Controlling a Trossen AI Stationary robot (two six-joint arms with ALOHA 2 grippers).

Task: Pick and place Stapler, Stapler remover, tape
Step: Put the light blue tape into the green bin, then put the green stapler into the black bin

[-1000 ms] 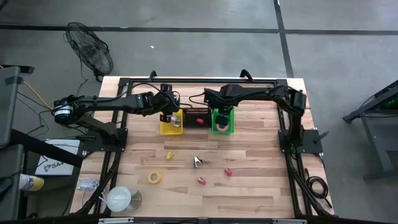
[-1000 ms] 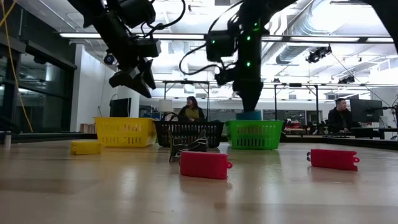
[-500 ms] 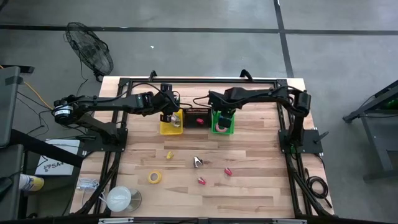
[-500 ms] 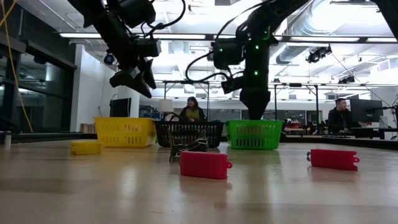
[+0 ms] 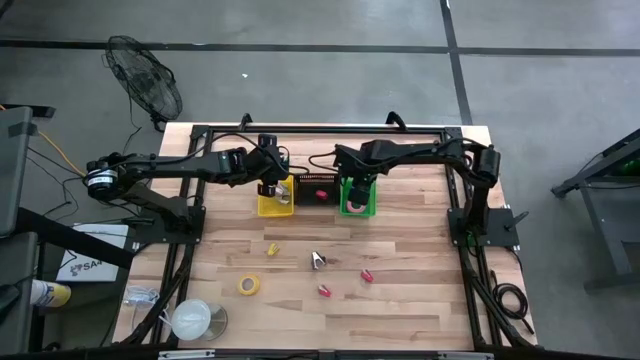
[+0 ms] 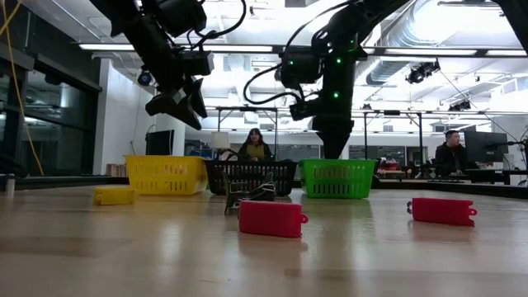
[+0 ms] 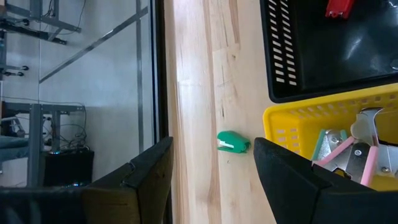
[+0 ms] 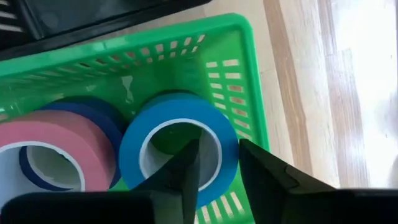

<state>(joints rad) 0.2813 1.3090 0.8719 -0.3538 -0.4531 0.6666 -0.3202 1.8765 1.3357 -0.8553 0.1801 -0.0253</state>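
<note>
Right hand over the green bin, blue tape lying inside

The wooden counter (image 5: 400,300) carries three bins in a row at its far side: a yellow bin (image 5: 273,207), a black bin (image 5: 315,190) in the middle and a green bin (image 5: 357,207). The left hand (image 5: 270,184) hangs above the yellow bin with its fingers (image 7: 134,180) parted and nothing between them. The right hand (image 8: 217,165) is right above the green bin, its fingers (image 8: 264,174) a little apart, straddling the wall of a blue tape (image 8: 177,140) roll that lies in the bin; whether they touch it I cannot tell. Beside that roll in the same bin lies a pink tape (image 8: 46,140) on top of a darker blue roll (image 8: 102,118).

On the open counter nearer the front lie a yellow tape (image 5: 249,285), a small yellow piece (image 5: 272,248), a dark stapler remover (image 5: 318,260) and two red staplers (image 5: 325,291) (image 5: 367,275), all well apart from one another. A red stapler (image 7: 339,7) lies in the black bin. A small green item (image 7: 233,142) rests on the counter just beside the yellow bin
</note>
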